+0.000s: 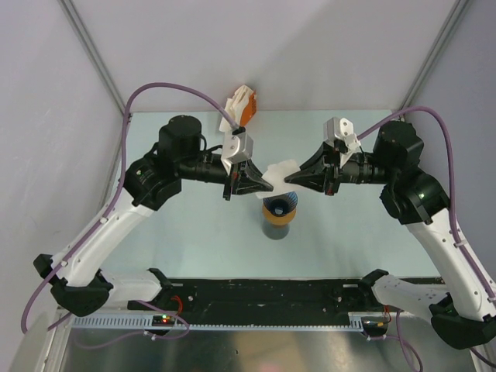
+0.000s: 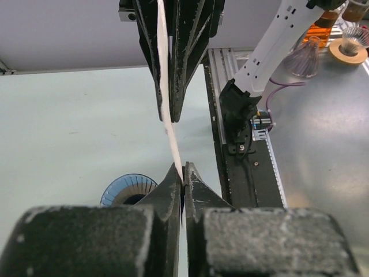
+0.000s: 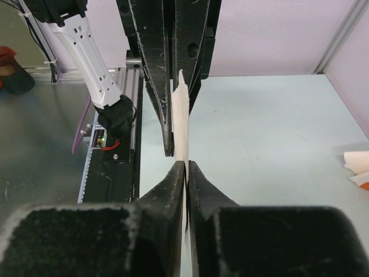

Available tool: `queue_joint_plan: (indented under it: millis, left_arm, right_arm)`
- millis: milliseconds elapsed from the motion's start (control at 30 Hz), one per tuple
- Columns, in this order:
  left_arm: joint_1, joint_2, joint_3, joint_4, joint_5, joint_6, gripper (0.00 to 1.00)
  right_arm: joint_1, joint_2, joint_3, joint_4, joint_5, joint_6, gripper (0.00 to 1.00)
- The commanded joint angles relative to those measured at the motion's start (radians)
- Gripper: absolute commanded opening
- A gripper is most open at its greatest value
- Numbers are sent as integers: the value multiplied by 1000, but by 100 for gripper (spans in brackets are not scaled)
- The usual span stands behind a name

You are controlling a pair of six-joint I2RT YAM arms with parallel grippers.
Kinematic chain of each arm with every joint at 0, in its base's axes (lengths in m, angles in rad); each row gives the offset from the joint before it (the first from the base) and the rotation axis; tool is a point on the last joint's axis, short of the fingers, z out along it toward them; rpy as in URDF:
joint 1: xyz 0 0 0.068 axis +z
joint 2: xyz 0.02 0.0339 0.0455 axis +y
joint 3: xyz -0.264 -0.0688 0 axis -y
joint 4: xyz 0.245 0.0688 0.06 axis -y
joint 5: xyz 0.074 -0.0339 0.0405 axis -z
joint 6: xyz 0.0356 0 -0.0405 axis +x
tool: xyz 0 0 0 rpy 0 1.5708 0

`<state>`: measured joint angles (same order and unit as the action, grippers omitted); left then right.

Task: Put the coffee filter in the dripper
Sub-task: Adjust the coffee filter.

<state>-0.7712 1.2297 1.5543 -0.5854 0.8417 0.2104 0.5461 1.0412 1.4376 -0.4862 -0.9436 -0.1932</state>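
The left gripper (image 2: 183,172) and right gripper (image 3: 185,167) each pinch shut on an opposite edge of the coffee filter (image 1: 280,171), which hangs flattened between them. The dripper (image 1: 280,204) sits just below. Judged next: spread the filter open, then lower it into the mouth.

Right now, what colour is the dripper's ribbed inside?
Blue with fine ribs; the dripper shows best in the top external view.

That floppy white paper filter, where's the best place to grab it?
By an outer edge, pinched across its two flat faces, coming in from the side. The coffee filter is thin, folded flat paper, and the left gripper and right gripper are each shut on opposite edges.
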Motion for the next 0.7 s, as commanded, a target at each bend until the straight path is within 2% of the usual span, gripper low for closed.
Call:
queue_joint_plan:
  millis: [0,100,200,233,267,300,333,400,467,667]
  left_arm:
    - [-9,-18,11,33,-21,-7,1]
    - [-18,-20,-3,33,-52,-6,0]
    - [-24,-21,-11,33,-92,-4,1]
    - [-24,-23,-13,33,-112,-6,9]
    - [-23,-27,-13,32,-126,-13,28]
    - [-14,-36,-16,33,-120,-20,44]
    - [-3,-46,-18,33,-104,-30,55]
    - [33,-81,-22,33,-46,-47,65]
    - [68,-111,-24,33,2,-60,66]
    - [77,-116,25,34,73,-114,54]
  right_arm:
    - [6,3,24,19,29,-7,13]
    - [15,24,57,-15,22,-36,13]
    - [22,51,103,-94,13,-87,4]
    - [23,57,117,-120,7,-101,2]
    - [24,60,127,-137,4,-117,1]
    - [24,61,136,-162,2,-131,0]
    - [23,60,143,-182,0,-157,0]
    - [20,54,154,-239,-2,-221,0]
    - [20,49,161,-290,-9,-275,0]
    - [47,50,161,-384,-19,-394,0]
